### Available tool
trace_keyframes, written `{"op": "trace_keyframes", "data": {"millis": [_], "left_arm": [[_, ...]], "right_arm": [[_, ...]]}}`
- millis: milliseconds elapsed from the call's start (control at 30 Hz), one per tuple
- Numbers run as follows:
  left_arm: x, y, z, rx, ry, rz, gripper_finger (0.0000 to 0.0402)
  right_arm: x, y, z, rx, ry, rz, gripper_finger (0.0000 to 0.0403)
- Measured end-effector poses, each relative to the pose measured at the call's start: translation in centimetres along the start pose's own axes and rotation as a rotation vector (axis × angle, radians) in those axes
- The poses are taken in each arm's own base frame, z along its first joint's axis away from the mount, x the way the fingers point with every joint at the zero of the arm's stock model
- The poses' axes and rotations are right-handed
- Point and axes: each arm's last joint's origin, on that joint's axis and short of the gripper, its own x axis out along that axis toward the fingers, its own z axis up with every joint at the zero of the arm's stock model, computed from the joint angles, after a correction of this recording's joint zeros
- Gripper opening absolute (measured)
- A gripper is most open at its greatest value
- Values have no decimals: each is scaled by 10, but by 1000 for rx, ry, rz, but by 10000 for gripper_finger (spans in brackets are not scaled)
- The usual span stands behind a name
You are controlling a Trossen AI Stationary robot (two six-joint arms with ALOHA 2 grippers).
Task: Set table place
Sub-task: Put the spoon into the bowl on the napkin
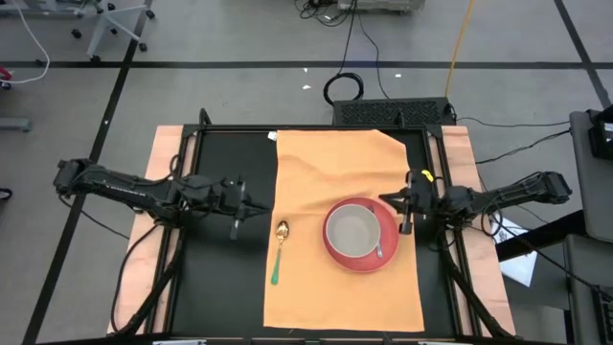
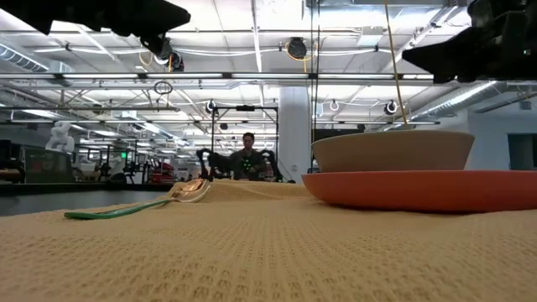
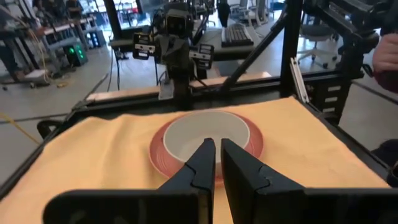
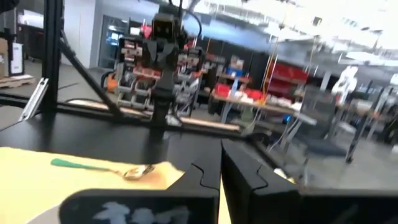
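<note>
No text, label, brand, number or sign can be read in any of the four views (the small white tags on the arms and the lit shapes in the room behind are too blurred to make out).

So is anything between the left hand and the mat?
Nothing visible. The left hand hangs over bare black tabletop just off the mat edge; the spoon lies farther in, on the mat.
</note>
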Motion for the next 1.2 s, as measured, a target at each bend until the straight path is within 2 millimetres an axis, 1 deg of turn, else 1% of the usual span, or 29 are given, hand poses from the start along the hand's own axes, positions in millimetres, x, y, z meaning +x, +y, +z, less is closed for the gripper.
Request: {"op": "trace_keyframes", "data": {"millis": [200, 333, 433, 533, 600, 700, 800, 900, 1000, 1100, 1200], "left_arm": [[0, 0, 0, 18, 4, 0, 31], [0, -1, -7, -7, 70, -8, 31], [3, -1, -13, -85, 118, 13, 31], [8, -2, -19, -169, 161, -1, 31], [13, -6, -25, -223, 200, -40, 31], [23, -17, -34, -266, 265, -98, 31], [35, -32, -37, -290, 321, -146, 31], [51, -47, -30, -248, 351, -173, 31], [68, -58, -18, -171, 378, -200, 31], [80, -61, -2, -111, 397, -212, 30], [85, -58, 17, -88, 395, -209, 30]], "right_arm": [[0, -1, 4, -66, -42, -14, 0], [0, -4, 5, -102, -46, -38, 0], [1, -6, 4, -120, -39, -58, 0], [1, -8, 4, -91, -37, -73, 0], [1, -9, 3, -69, -37, -76, 0], [1, -8, 3, -39, -36, -74, 0], [1, -8, 2, 21, -23, -68, 0], [2, -7, -1, 65, 8, -60, 0], [2, -6, -5, 90, 41, -54, 0], [1, -6, -6, 89, 49, -52, 0], [1, -6, -6, 89, 49, -52, 0]]}}
